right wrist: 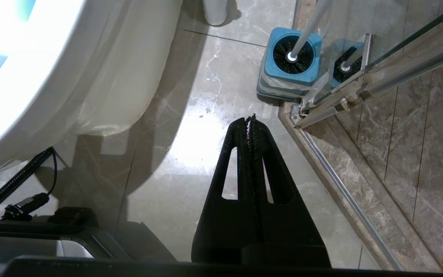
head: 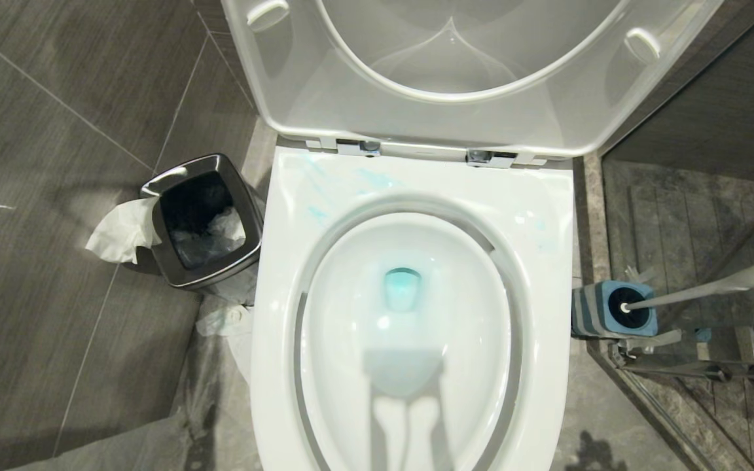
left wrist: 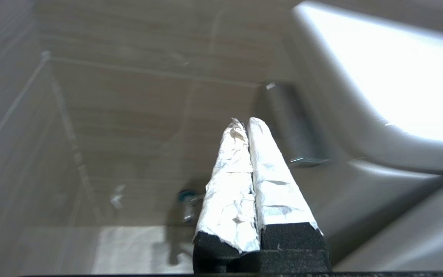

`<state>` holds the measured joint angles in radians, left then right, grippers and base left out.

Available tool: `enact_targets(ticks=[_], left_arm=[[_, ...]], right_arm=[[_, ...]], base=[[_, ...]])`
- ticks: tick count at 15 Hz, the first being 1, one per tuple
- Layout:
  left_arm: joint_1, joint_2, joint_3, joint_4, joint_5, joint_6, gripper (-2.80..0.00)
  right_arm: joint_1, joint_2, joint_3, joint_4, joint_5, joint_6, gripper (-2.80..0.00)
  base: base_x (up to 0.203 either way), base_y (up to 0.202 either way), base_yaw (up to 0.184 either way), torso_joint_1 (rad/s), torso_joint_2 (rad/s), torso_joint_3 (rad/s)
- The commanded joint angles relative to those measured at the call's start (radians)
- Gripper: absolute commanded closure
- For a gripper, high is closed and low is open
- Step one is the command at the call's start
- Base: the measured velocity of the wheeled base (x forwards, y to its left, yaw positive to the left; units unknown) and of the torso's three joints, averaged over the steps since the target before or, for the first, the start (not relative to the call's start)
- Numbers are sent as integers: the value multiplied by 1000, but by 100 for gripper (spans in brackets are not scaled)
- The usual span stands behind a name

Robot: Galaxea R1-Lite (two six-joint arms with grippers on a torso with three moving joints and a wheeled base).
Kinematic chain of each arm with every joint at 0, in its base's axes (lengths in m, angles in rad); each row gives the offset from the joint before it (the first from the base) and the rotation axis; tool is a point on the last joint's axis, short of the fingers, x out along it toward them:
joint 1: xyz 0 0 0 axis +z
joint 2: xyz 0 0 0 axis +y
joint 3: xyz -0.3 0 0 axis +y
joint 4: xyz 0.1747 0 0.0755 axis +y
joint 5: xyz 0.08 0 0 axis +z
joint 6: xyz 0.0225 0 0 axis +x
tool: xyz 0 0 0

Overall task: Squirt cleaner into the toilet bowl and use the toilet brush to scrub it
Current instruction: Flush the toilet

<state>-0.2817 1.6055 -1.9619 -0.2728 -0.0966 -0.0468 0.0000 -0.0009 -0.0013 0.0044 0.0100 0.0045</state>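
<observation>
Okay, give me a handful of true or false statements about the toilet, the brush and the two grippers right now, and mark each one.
1. The toilet brush stands in its blue holder. True.
2. The toilet lid is closed. False: lid and seat are raised.
3. The water in the bowl is tinted teal by cleaner. True.
4. The right gripper holds the brush. False: it is shut on nothing, above the floor.
5. The left gripper is open. False: its fingers are together.
</observation>
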Motion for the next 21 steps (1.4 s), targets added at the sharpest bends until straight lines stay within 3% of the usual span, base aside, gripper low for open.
enact_targets(ticks=[1, 9, 12, 21], left_arm=[[-40, -36, 0, -6, -8, -11, 0], [-110, 33, 0, -97, 11, 9, 0], [-154, 70, 0, -149, 85, 21, 0], [-163, 117, 0, -142, 87, 24, 0]], right_arm=[[0, 1, 0, 0, 1, 0, 0], [0, 1, 0, 0, 1, 0, 0], [0, 1, 1, 0, 1, 0, 0], [0, 1, 1, 0, 1, 0, 0]], base=[[0, 0, 0, 0, 0, 0], [0, 0, 0, 0, 0, 0], [0, 0, 0, 0, 0, 0], [0, 0, 0, 0, 0, 0]])
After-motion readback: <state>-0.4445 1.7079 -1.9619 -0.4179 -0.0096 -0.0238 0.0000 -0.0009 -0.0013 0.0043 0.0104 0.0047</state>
